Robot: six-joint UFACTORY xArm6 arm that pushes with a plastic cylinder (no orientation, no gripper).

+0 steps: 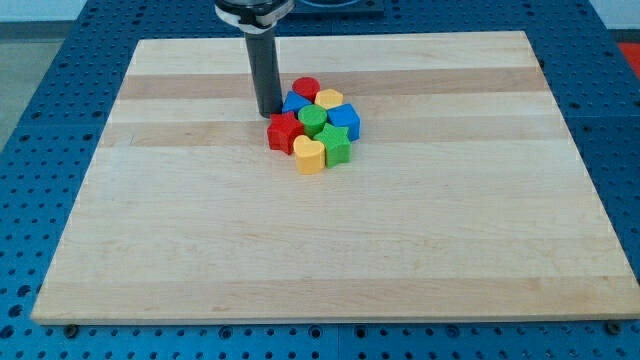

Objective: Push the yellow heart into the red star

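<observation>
The yellow heart (309, 156) lies at the bottom of a tight cluster of blocks near the board's upper middle. The red star (284, 132) sits just up and left of it, and the two touch. My tip (268, 112) rests on the board just above the red star, at the cluster's left edge, close to the blue block (294, 104).
The cluster also holds a red cylinder (306, 88), a yellow block (329, 98), a blue cube (345, 119), a green cylinder (312, 121) and a green star (337, 146). The wooden board (320, 250) lies on a blue perforated table.
</observation>
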